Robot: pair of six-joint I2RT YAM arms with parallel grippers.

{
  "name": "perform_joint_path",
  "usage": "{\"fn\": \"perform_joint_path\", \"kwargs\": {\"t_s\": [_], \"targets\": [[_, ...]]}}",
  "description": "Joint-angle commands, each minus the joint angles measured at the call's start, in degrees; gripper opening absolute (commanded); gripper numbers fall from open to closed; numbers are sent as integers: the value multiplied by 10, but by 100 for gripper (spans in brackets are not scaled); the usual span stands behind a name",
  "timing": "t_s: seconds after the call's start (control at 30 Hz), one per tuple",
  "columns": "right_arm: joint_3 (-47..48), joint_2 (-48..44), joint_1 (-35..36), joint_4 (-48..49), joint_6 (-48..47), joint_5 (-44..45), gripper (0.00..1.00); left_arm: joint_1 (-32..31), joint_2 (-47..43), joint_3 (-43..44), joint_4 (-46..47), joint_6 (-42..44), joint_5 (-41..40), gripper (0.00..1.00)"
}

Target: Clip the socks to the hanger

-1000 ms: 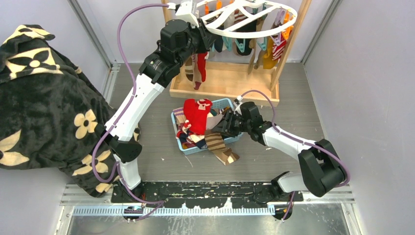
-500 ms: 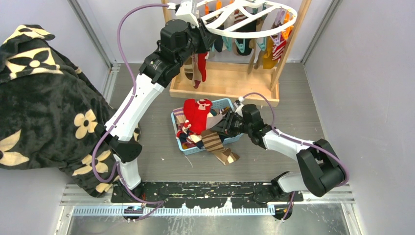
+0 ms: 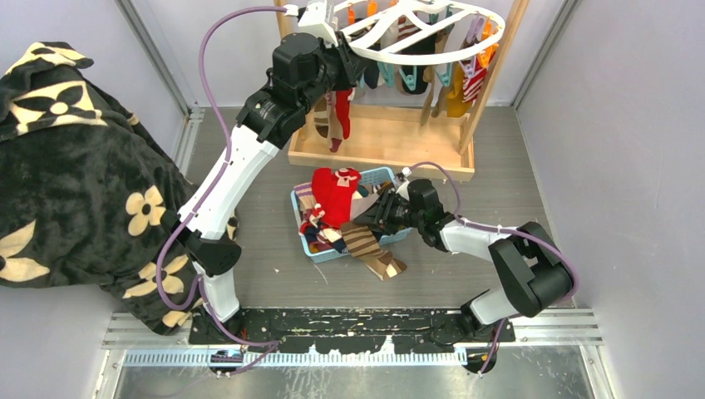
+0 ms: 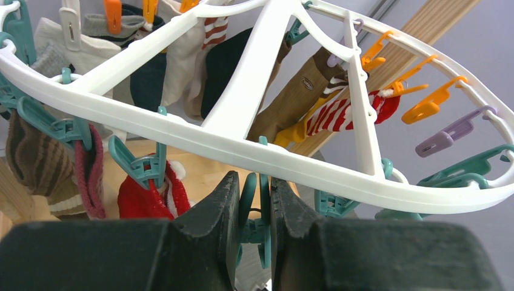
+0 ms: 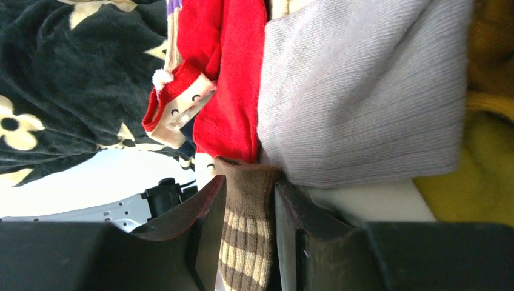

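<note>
The white oval hanger point(image 3: 432, 51) hangs from the wooden stand at the back, with several socks clipped on it. In the left wrist view its ring point(image 4: 242, 145) crosses above my left gripper point(image 4: 259, 195), which is shut on a teal clip point(image 4: 262, 225) hanging under the ring. In the top view the left gripper point(image 3: 347, 65) is at the hanger's left side. My right gripper point(image 3: 376, 218) is low at the blue basket point(image 3: 381, 175) and closing on the cuff of a brown-and-tan striped sock point(image 5: 250, 242). That sock point(image 3: 372, 251) trails over the basket's front edge onto the table. A red sock point(image 3: 335, 195) lies on the pile.
A grey sock point(image 5: 363, 91) and a yellow one point(image 5: 479, 170) lie beside the right gripper in the basket. The wooden stand's base point(image 3: 391, 150) is just behind the basket. A big black floral blanket point(image 3: 75, 166) covers the left side. Grey walls close in both sides.
The right arm's elbow has swung in to the left and the gripper has edged left at the basket, still on the striped sock. The left arm has not moved.
</note>
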Motion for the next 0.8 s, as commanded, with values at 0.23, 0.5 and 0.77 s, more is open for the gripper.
{"fn": "perform_joint_path", "kwargs": {"t_s": [0.23, 0.5, 0.77], "targets": [[1, -46, -1, 70, 48, -22, 33, 3, -25, 8, 0, 2, 0, 9], [-2, -47, -1, 66, 47, -22, 31, 3, -28, 8, -1, 2, 1, 9], [9, -40, 0, 28, 18, -39, 26, 3, -28, 7, 0, 2, 1, 9]]}}
